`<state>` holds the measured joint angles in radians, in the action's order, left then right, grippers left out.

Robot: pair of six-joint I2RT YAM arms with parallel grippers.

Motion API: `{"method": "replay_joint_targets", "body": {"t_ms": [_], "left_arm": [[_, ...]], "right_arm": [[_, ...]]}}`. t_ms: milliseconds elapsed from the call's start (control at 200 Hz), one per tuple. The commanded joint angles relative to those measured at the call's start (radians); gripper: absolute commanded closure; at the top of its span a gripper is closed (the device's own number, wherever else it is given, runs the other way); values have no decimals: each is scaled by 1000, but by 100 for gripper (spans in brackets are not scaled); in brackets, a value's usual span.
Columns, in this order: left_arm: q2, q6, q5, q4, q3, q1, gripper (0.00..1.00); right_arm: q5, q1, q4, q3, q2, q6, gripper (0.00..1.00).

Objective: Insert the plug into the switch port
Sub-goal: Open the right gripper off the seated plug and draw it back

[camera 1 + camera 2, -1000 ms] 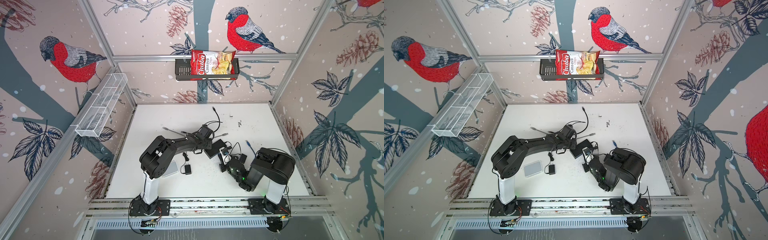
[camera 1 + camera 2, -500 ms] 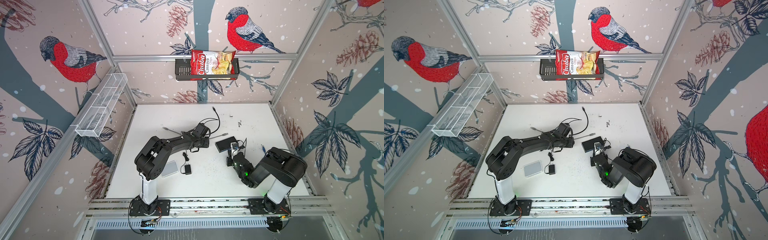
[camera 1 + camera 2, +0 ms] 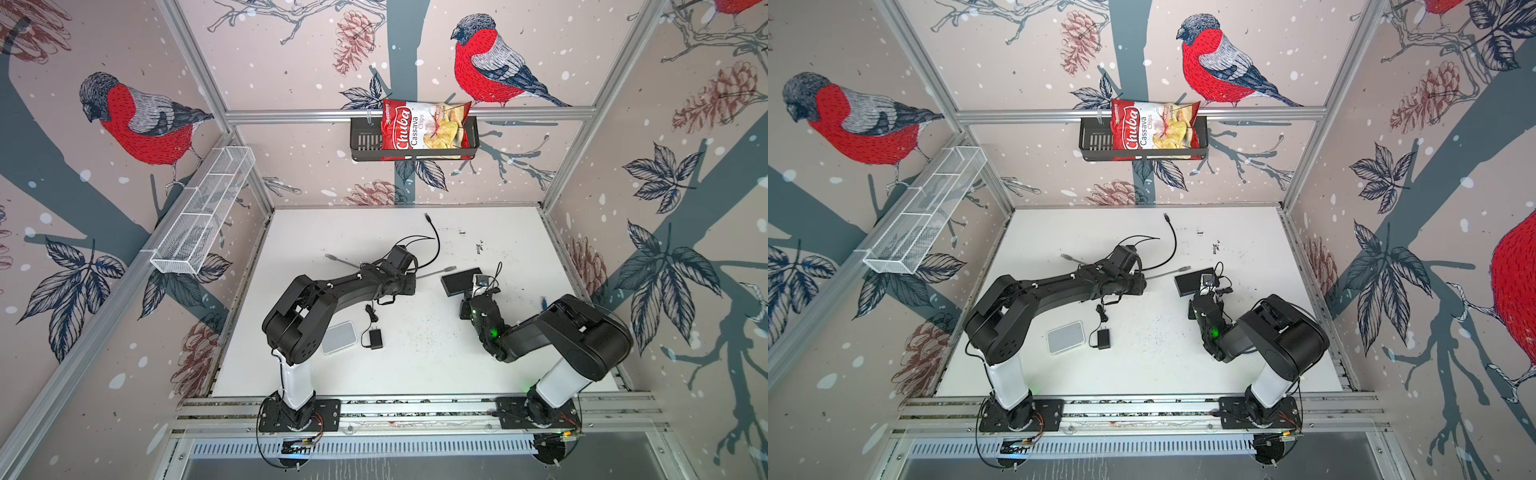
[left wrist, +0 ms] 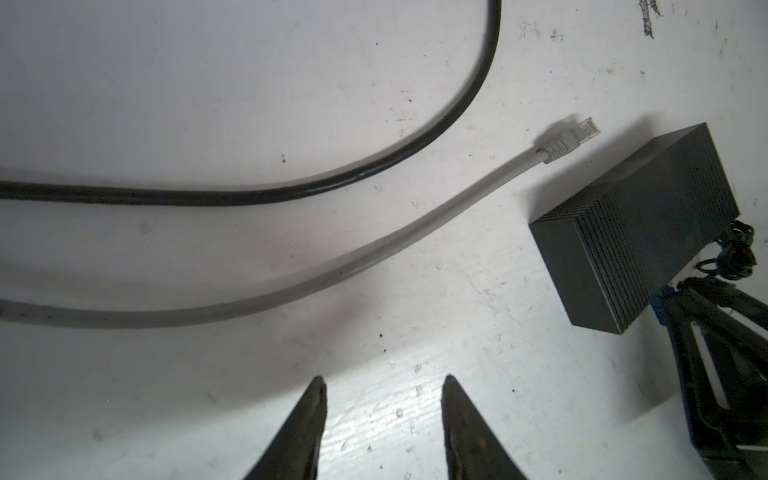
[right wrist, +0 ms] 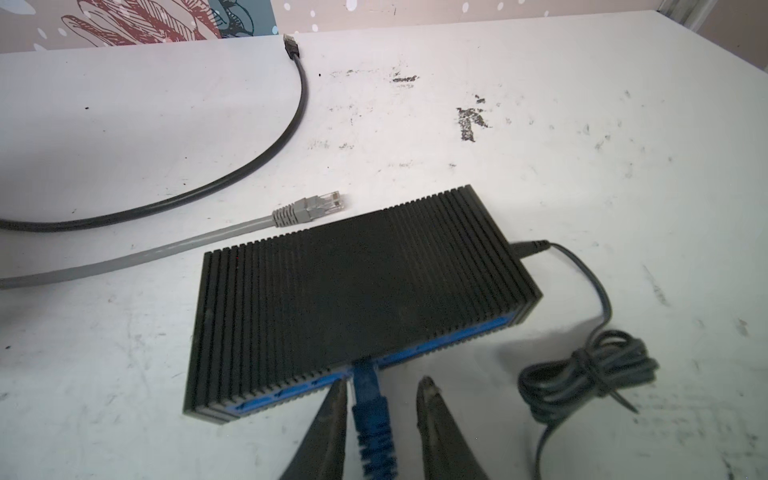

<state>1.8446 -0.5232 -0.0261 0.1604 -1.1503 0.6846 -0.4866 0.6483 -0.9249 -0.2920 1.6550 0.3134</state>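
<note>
The black ribbed switch (image 5: 361, 291) lies flat on the white table, right of centre in both top views (image 3: 461, 280) (image 3: 1194, 281). A blue plug (image 5: 371, 399) sits in a port on the switch's blue front face. My right gripper (image 5: 383, 381) is open and straddles that plug: one finger is close beside it, the other stands clearly apart. Left of the switch, my left gripper (image 4: 384, 378) hangs open and empty over bare table. The switch (image 4: 636, 232) also shows in the left wrist view.
A grey cable ends in a clear plug (image 5: 316, 206) just behind the switch. A black cable (image 5: 291, 124) curves toward the back wall. The switch's coiled black cord (image 5: 590, 374) lies beside it. A white box (image 3: 338, 337) and a black power adapter (image 3: 374, 338) lie near the left arm.
The switch has slid right and back, away from my left gripper. My right gripper followed it with the blue plug and spread its jaws. The left arm drew back to the left.
</note>
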Motion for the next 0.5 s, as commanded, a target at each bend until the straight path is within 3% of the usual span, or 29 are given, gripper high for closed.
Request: {"method": "replay_joint_targets", "body": {"t_ms": [0, 235, 430, 460, 475, 495], "left_arm": [[-14, 8, -13, -17, 6, -3, 54], [-29, 11, -9, -16, 21, -10, 54], [-37, 11, -8, -18, 29, -15, 54], [-39, 12, -8, -18, 28, -14, 54], [-39, 11, -8, -16, 29, -15, 54], [-38, 12, -8, -16, 28, -14, 54]], "right_arm": [[1, -14, 61, -29, 9, 23, 68], [16, -21, 97, -56, 22, 21, 56], [31, -20, 165, -81, 15, 29, 40], [32, -21, 171, -82, 13, 30, 30], [32, -21, 174, -82, 11, 31, 6], [32, -21, 178, -83, 9, 33, 0]]}}
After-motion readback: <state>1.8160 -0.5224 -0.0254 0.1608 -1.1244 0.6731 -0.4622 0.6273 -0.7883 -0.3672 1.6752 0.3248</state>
